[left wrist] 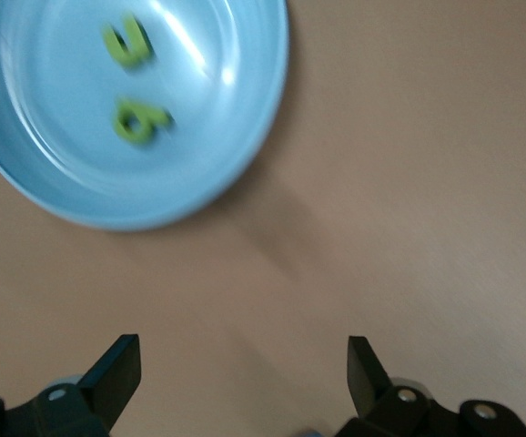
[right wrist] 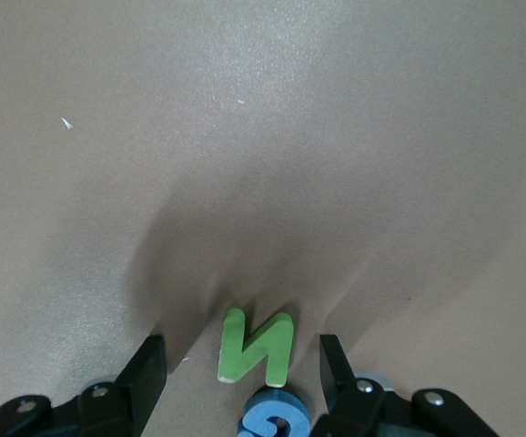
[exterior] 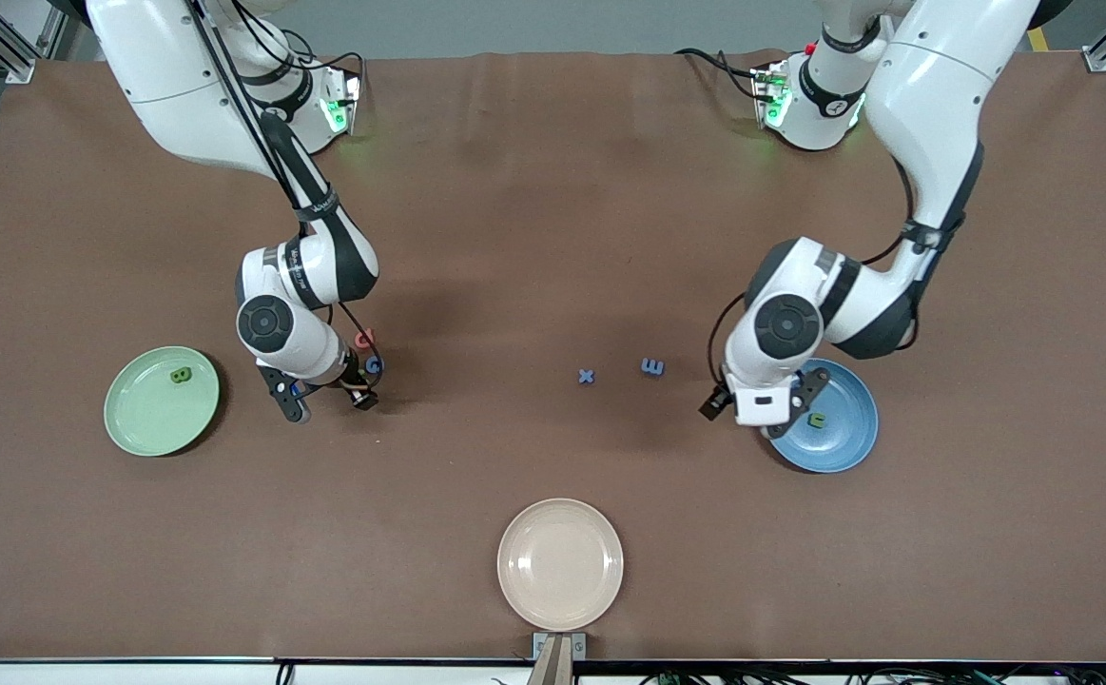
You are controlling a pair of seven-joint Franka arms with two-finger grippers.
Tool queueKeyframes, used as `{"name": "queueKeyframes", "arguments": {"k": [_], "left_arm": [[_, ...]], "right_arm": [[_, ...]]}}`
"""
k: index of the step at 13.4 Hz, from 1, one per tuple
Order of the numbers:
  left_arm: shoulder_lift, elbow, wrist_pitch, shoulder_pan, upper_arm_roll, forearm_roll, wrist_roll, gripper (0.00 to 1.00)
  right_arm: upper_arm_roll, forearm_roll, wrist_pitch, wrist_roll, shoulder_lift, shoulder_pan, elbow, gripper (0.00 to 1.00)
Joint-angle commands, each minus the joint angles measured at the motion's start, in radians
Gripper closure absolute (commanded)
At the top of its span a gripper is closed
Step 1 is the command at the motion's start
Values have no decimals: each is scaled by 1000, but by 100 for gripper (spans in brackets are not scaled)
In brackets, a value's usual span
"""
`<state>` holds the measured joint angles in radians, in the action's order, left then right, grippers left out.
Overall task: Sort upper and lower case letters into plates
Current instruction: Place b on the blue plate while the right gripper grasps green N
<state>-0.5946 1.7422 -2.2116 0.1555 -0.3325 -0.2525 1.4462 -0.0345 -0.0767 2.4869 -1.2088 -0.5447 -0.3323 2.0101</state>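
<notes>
My right gripper [exterior: 327, 404] is low over the table and open, its fingers either side of a green letter N [right wrist: 256, 346]. A blue letter [exterior: 374, 364] lies against the N, and shows in the right wrist view [right wrist: 275, 421]. A pink-red letter [exterior: 363, 337] lies just past it toward the robots. My left gripper [exterior: 759, 419] is open and empty over bare table at the blue plate's [exterior: 843, 440] edge. That plate [left wrist: 63, 155] holds two green letters [left wrist: 128, 41] [left wrist: 140, 123]. The mint green plate [exterior: 139, 419] holds one green letter [exterior: 180, 375]. A blue x [exterior: 586, 377] and a blue E [exterior: 651, 366] lie mid-table.
A cream-beige plate [exterior: 560, 563] sits near the table's front edge, nearer the front camera than the x. The brown table [exterior: 553, 190] runs wide between the arms' bases.
</notes>
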Motion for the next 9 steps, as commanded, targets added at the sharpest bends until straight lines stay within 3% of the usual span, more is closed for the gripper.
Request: {"name": "queueKeyframes", "arguments": {"k": [1,3,9], "left_arm": [[-43,8,-87,42,-8,6,132,0],[-76,16,-173,76,-8,4,242,1],[-87,80,-230,124,-5,-7,433,8]], "right_arm": [[5,-12,-8,-12,-3,4,-4,30],[5,-12,-19,-12,-3,4,-2,35],[7,-11,-20,-12,-3,4,-2,57]]}}
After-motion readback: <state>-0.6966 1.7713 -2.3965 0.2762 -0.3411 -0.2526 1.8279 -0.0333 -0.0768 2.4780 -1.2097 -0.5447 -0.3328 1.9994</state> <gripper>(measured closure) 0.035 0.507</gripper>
